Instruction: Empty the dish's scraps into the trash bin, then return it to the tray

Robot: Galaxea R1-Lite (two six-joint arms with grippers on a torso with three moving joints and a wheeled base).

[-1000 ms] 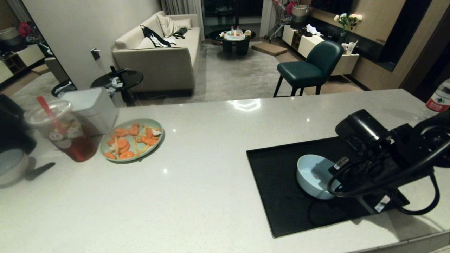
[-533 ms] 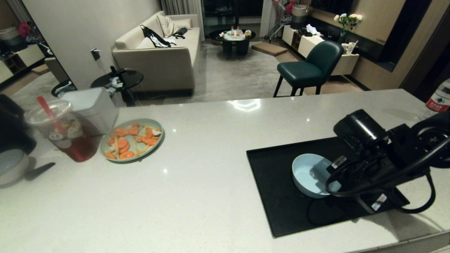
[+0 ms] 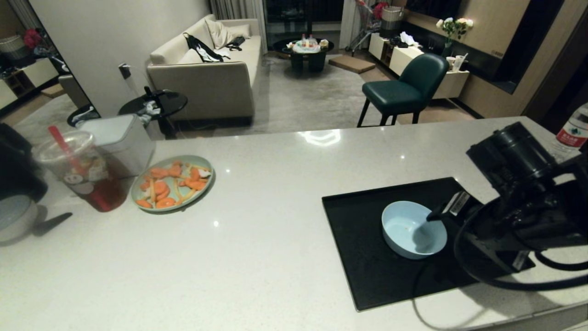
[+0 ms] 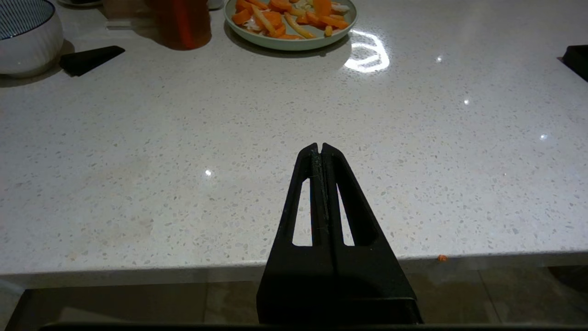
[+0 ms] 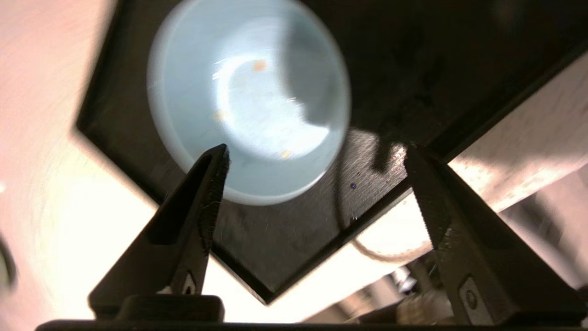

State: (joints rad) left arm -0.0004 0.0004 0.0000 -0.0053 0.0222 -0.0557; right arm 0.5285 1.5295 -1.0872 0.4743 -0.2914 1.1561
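Observation:
The dish [image 3: 413, 230], a small light-blue bowl, sits flat on the black tray [image 3: 367, 271] at the counter's right side. Only a few tiny orange specks of scraps [image 5: 259, 65] lie inside the dish [image 5: 248, 101]. My right gripper [image 3: 436, 216] hangs just right of the bowl's rim, raised off it. In the right wrist view the right gripper [image 5: 315, 149] is open, with the bowl and the tray [image 5: 285, 239] showing between and just beyond its fingertips. My left gripper [image 4: 320, 147] is shut and parked over the counter's near edge. The trash bin is out of view.
A green plate of carrot slices [image 3: 172, 182] and a plastic cup of red drink [image 3: 80, 170] stand at the far left, with a ribbed bowl [image 3: 14, 220] nearer. A water bottle [image 3: 574, 128] is at the right edge. One orange crumb [image 4: 442, 258] lies on the counter's front edge.
My right gripper has opened, let go of the dish and drawn back to the right and upward. The dish has settled flat on the tray. The left arm has not moved.

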